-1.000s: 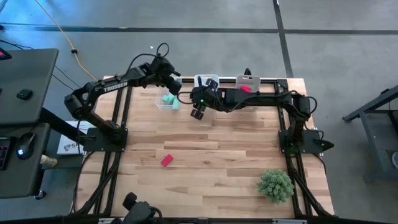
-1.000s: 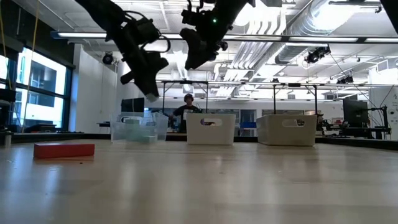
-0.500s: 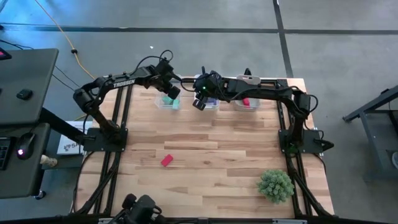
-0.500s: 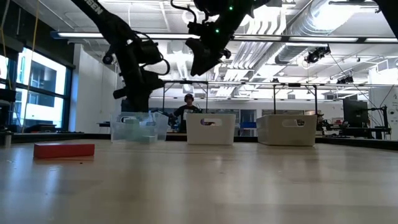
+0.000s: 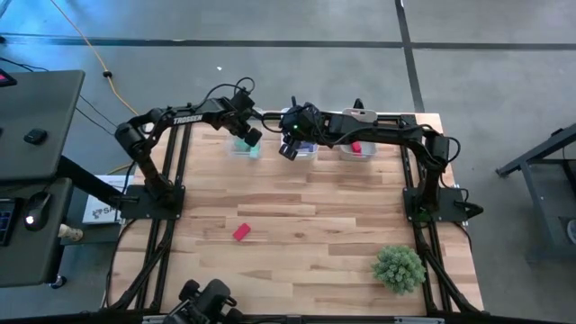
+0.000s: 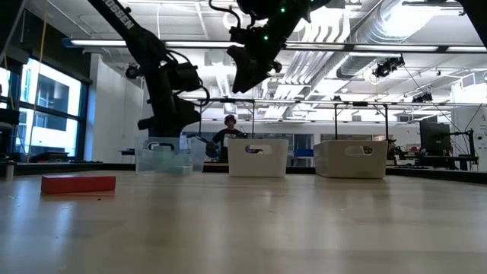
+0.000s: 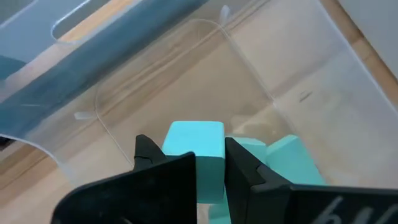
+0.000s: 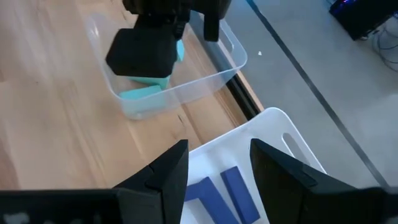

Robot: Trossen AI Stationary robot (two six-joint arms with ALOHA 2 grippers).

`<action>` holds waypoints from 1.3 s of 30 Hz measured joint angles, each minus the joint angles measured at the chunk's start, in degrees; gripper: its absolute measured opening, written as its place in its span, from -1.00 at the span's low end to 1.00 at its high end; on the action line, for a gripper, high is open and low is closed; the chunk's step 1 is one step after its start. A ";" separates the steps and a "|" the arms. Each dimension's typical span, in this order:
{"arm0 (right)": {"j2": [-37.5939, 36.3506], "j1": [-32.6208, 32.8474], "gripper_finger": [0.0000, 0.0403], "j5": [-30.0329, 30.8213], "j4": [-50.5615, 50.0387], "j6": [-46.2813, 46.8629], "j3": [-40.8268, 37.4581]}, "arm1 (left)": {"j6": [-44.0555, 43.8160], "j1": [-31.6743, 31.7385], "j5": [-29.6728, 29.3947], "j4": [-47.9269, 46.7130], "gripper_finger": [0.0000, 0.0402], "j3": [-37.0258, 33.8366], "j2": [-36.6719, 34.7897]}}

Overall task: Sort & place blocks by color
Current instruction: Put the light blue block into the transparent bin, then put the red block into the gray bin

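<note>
My left gripper (image 5: 247, 139) reaches down into the clear bin (image 5: 235, 150) at the far edge, shut on a teal block (image 7: 194, 138). More teal blocks (image 7: 287, 157) lie on that bin's floor. My right gripper (image 5: 288, 152) hangs open above the white middle bin (image 8: 273, 134), where purple-blue bars (image 8: 235, 185) lie. One red block (image 5: 241, 232) lies flat on the table at centre left, also in the low view (image 6: 78, 183). Another red block (image 5: 355, 147) sits in the right-hand bin. My left gripper pinches the teal block by two opposite side faces (image 7: 211, 163), one finger (image 7: 155, 158) on each side. The fingers point down from above into the clear bin. The block's end sticks out past the fingertips, lifted clear of the bin's floor.
Three bins stand in a row along the far edge: clear (image 6: 167, 158), white (image 6: 257, 156) and white (image 6: 350, 158). A spiky green plant ball (image 5: 399, 267) sits near the right near corner. Bare wood lies between the bins and the red block. A person shows far behind the table.
My left gripper has gone down into the clear bin, still shut. My right gripper shifted toward the far edge to above the white middle bin, then kept still.
</note>
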 joint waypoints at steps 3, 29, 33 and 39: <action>0.00 0.00 -0.19 -1.06 0.00 0.00 0.00 | 0.01 0.01 -0.06 -0.27 -0.99 0.01 0.27; 0.00 1.81 -0.19 -4.26 0.00 1.51 0.00 | 3.47 -0.04 -1.06 -8.99 -0.32 4.09 -3.31; 0.00 2.99 -0.19 -4.91 0.00 1.54 0.00 | 3.47 -0.89 -1.01 -15.55 -0.31 7.21 -5.84; 0.00 4.87 -0.19 -1.58 -0.07 3.95 0.00 | 3.49 -3.89 2.13 -22.11 -0.31 7.80 -12.00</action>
